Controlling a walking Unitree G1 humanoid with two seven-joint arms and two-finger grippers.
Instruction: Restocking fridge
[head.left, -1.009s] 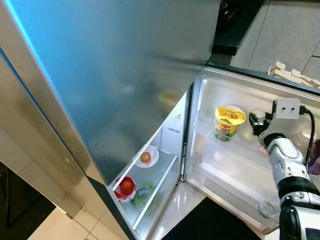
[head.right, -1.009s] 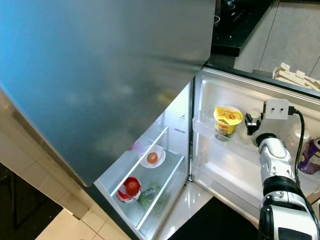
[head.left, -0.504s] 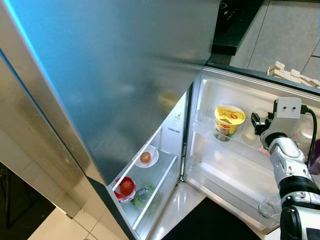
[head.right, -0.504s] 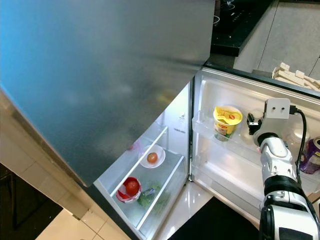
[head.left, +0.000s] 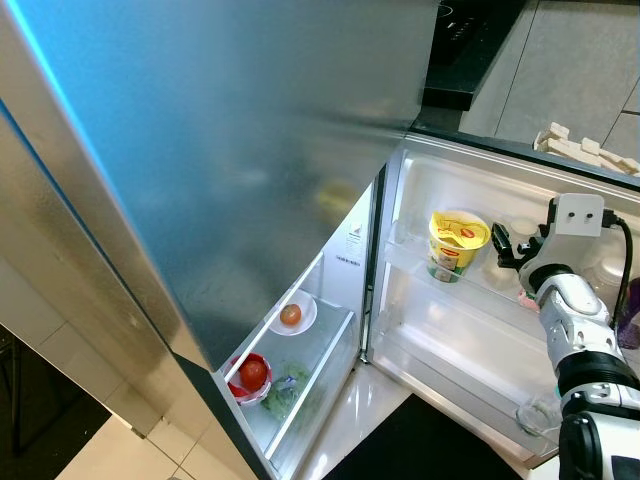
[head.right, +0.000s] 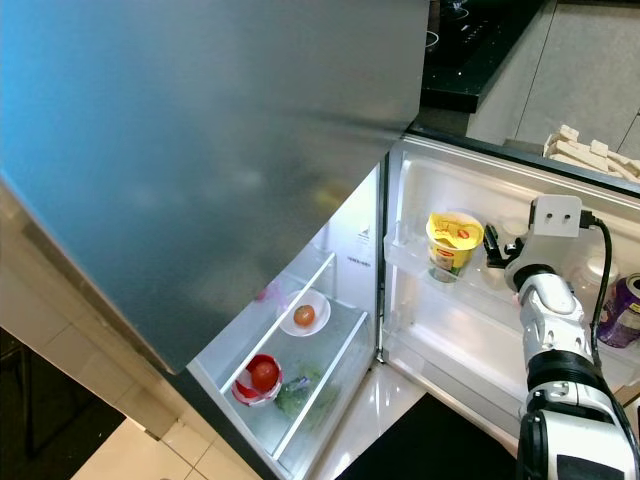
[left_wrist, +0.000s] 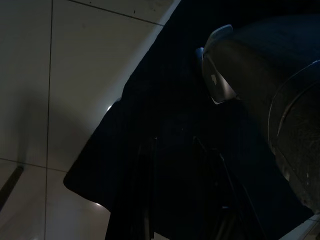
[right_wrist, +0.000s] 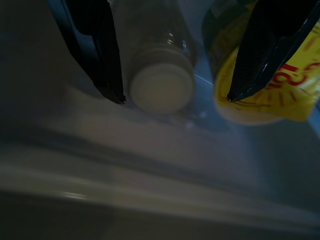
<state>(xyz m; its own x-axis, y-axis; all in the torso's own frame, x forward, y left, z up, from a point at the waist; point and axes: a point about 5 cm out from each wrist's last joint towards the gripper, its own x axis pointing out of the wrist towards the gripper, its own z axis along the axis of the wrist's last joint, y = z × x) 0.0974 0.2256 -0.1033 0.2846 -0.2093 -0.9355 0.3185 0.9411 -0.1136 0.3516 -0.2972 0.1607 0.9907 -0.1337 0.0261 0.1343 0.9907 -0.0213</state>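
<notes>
Right gripper (right_wrist: 175, 97) (spread) over one bottle (right_wrist: 161, 82).

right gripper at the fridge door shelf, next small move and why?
Probably ease the right gripper back from the white-capped bottle. Its fingers are open, the cap sits between the tips, and the yellow cup stands close beside, so a straight retreat looks safest.

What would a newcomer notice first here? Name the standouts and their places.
The big brushed-steel fridge door, shut, dominates the left. On the inner door's upper shelf stands a yellow-lidded round cup, and the right tool hovers just beside it, fingers open, over a small white-capped clear bottle. Low inside the fridge sit a tomato on a small white plate and another in a red bowl.
</notes>
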